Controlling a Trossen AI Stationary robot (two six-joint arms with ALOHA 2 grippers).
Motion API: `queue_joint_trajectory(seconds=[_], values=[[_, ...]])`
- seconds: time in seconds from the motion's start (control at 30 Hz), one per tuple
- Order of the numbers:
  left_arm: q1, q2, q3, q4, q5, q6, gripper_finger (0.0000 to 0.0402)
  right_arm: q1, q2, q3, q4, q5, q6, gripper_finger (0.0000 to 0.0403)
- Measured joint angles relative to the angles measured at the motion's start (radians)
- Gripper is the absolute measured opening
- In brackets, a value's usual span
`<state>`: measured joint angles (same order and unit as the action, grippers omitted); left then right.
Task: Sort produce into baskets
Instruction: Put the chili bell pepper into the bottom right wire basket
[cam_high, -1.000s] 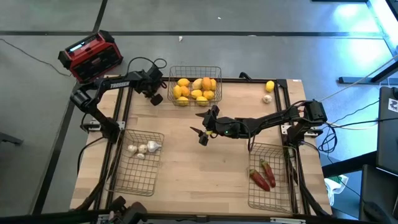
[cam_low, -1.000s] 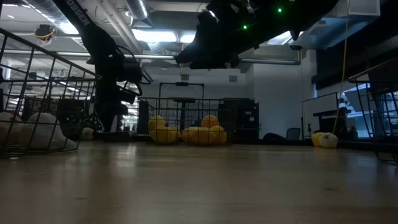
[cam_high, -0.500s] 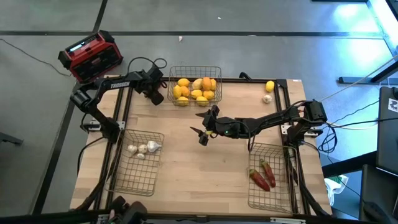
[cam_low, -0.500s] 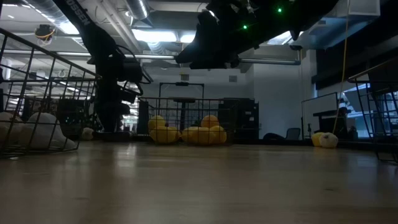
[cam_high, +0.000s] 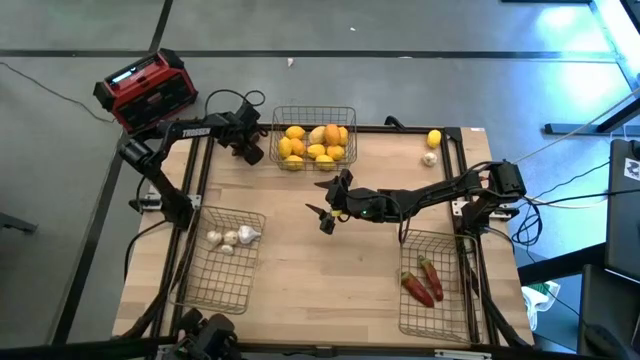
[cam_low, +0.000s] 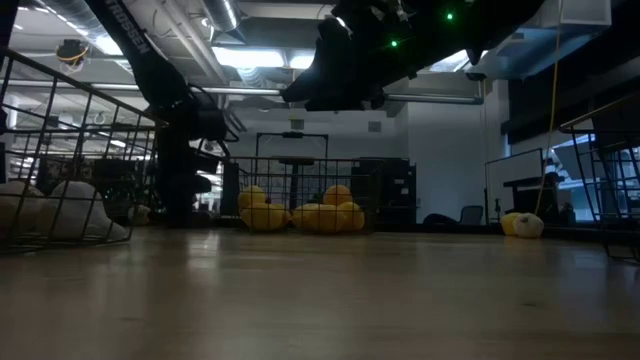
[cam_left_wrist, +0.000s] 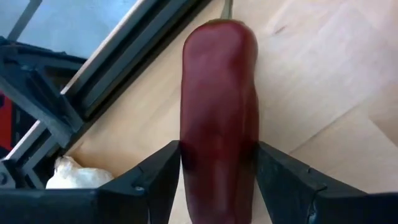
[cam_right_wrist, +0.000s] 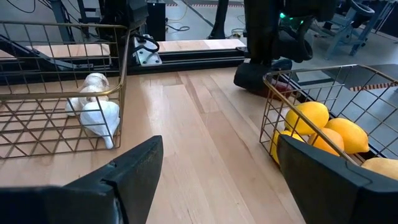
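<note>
- High view: the left pincer (cam_high: 250, 150) sits at upper left of the surface (cam_high: 330, 260), just left of the lemon basket (cam_high: 313, 138); its opening is hard to read here. The right pincer (cam_high: 322, 212) hangs at frame centre, fingers spread wide and empty. The garlic basket (cam_high: 222, 262) lies lower left with bulbs (cam_high: 232, 237); the chili basket (cam_high: 436, 285) lies lower right with two chilies (cam_high: 422, 282). A loose lemon (cam_high: 434, 139) and garlic (cam_high: 430, 158) lie at upper right. A red box (cam_high: 147, 90) stands off the surface, upper left.
- Low view: lemons (cam_low: 300, 214) sit in the basket at centre; the left arm (cam_low: 175, 120) drops at left.
- Left wrist view: a dark red chili (cam_left_wrist: 219, 118) lies between the pincer's fingers (cam_left_wrist: 152, 177), both touching its sides; a garlic bulb (cam_left_wrist: 78, 174) shows at lower left.
- Right wrist view: the wide fingers (cam_right_wrist: 134, 168) frame bare wood, garlic basket at left, lemons (cam_right_wrist: 323, 127) at right.
</note>
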<state>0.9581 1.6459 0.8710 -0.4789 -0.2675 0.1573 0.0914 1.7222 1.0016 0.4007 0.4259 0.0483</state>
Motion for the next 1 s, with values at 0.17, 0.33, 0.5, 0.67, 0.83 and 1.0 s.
queue_joint_trajectory(seconds=[0.17, 0.33, 0.5, 0.67, 0.83, 1.0], values=[[0.0, 0.014, 0.001, 0.005, 0.007, 0.031, 0.0194, 0.0, 0.0, 0.0, 0.0, 0.0, 0.0, 0.031], [0.0, 0.016, 0.002, 0.018, 0.007, 0.04, 0.0156, 0.0, 0.0, 0.0, 0.0, 0.0, 0.0, 0.031], [-0.001, 0.015, 0.002, 0.035, 0.009, 0.026, 0.0107, 0.0, 0.0, 0.0, -0.007, 0.0, 0.0, 0.031], [-0.005, -0.023, -0.003, -0.004, 0.009, 0.017, 0.0097, 0.0, 0.0, 0.0, -0.008, 0.0, 0.0, 0.031], [-0.026, -0.116, -0.003, -0.028, -0.024, 0.001, 0.0102, 0.0, 0.0, 0.0, -0.007, 0.0, 0.0, 0.031], [-0.052, -0.248, -0.002, -0.058, -0.029, -0.019, 0.01, 0.0, 0.0, 0.0, -0.006, 0.002, -0.001, 0.031]])
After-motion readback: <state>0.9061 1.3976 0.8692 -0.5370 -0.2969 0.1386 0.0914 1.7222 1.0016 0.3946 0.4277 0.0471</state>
